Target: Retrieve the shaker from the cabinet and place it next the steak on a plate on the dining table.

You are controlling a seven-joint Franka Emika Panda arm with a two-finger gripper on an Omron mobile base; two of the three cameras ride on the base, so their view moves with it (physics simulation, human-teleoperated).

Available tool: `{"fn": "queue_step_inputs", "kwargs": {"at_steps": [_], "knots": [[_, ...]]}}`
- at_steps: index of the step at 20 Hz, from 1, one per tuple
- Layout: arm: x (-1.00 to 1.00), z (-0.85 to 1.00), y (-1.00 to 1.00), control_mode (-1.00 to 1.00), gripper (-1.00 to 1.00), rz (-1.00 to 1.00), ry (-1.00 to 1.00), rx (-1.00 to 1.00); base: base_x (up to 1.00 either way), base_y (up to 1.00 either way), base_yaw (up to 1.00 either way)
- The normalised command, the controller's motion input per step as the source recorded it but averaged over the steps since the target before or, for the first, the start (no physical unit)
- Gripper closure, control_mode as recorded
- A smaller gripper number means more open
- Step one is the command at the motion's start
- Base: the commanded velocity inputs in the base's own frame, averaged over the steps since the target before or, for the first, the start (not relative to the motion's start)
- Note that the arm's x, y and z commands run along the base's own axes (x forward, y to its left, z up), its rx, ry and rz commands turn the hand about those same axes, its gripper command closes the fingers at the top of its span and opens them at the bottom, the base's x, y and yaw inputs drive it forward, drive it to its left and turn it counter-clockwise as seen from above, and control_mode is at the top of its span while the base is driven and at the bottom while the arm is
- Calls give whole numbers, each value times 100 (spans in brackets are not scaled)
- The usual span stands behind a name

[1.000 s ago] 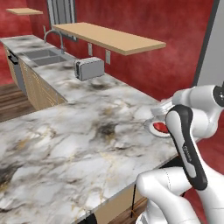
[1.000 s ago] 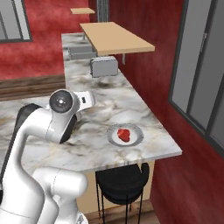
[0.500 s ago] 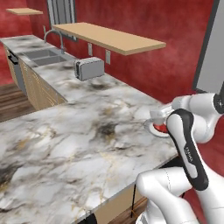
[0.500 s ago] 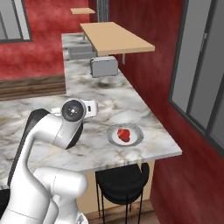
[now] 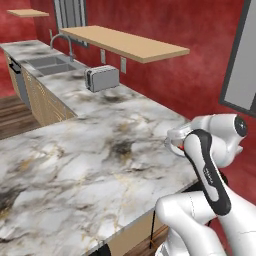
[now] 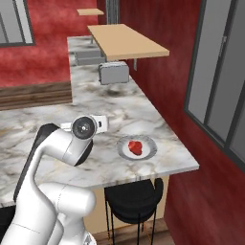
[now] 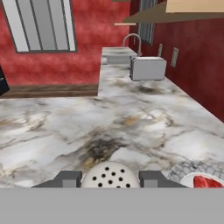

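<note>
You see the jaws closed on the shaker [image 7: 110,176], held over the tabletop [image 7: 131,127] just left of the plate [image 7: 192,171] with steak [image 7: 208,181]; toaster [image 7: 148,68] far behind.

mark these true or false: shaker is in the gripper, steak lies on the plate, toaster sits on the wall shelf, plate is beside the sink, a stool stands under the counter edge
1. The shaker sits between the fingers of the gripper: true.
2. The steak lies on the plate: true.
3. The toaster sits on the wall shelf: false, it stands on the marble counter below the shelf.
4. The plate is beside the sink: false, it is near the counter's far end from the sink.
5. A black stool stands under the counter edge: true.
</note>
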Motion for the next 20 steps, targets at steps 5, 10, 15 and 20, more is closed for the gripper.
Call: {"fn": "queue_step_inputs", "kwargs": {"at_steps": [5, 10, 15, 20], "knots": [[30, -31, 0, -100, 100, 0, 0, 0, 0, 0, 0], [29, -43, 0, -100, 100, 0, 0, -1, 0, 0, 0], [22, -44, 0, -100, 100, 0, 0, -1, 0, 0, 0], [20, -37, -6, -100, 100, 0, 0, 0, 0, 0, 0]]}}
